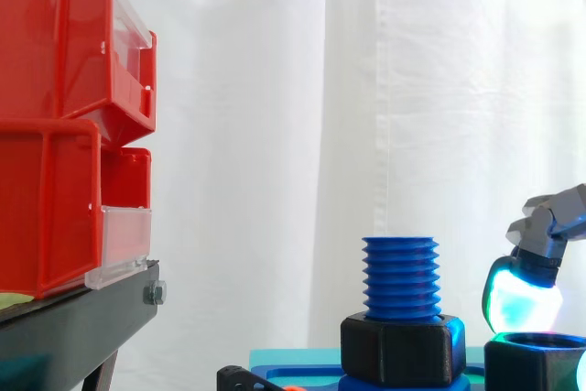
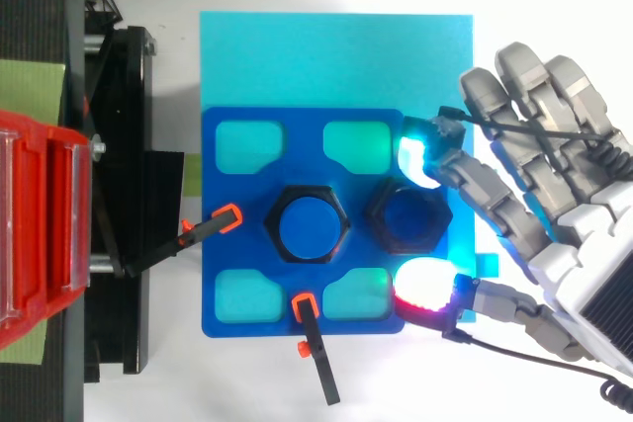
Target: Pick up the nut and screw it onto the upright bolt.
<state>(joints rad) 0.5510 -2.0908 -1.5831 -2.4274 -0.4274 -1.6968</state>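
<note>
Hand (image 2: 569, 234) is hovering open at the right of the work, fingers relaxed and spread, pinching nothing. I'm seeing one cyan-glowing pad (image 2: 420, 160) hanging just beyond the nut's far right corner and a red-glowing pad (image 2: 427, 286) sitting on its near side, both apart from it as far as I can tell. In the side view the cyan pad is reaching down behind the nut's rim.

The nut (image 2: 382, 212) is lying flat on the blue plate (image 2: 237, 214), bore up, just to the right of the upright bolt (image 1: 400, 276). I'm judging it a stiff, light plastic piece: thick black hex walls that won't give under a squeeze, but smooth enough to slide between rounded pads. I'm wanting the pads on two opposite flats, low on the wall, leaving the bore open and the nut level, because those coarse blue threads are looking unforgiving of a tilted start.

Moving outward, a black hex collar (image 1: 403, 350) is already ringing the foot of the bolt, so the free thread above it is what I'm aiming for. Two orange-tipped clamps (image 2: 223, 219) are pinning the plate at its left and near edges, over a cyan mat (image 2: 326, 56). Far left, red bins (image 1: 55, 135) are stacked on a black stand (image 1: 73, 327).
</note>
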